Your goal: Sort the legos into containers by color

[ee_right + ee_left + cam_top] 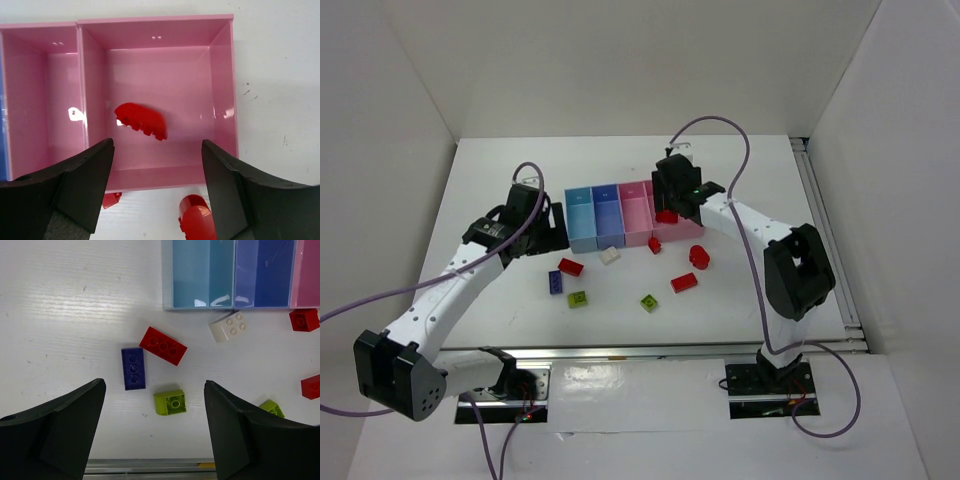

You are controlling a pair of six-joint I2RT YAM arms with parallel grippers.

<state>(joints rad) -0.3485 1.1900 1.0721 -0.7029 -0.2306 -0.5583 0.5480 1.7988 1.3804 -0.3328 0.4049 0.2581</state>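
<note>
The joined containers stand mid-table: light blue (580,222), periwinkle (608,218), narrow pink (636,215), wider pink (680,236). My right gripper (675,192) hovers open and empty over the wider pink bin (155,19), where a red curved brick (141,121) lies. My left gripper (538,228) is open and empty left of the bins, above the table. In front of the bins lie a red brick (163,345), a purple-blue brick (133,368), a lime brick (170,402), a white brick (228,326) and a second lime brick (649,302).
More red bricks lie in front of the pink bins: a rounded one (196,220), a small one (655,245) and one nearer the front (684,282). White walls enclose the table. A metal rail (660,350) runs along the near edge.
</note>
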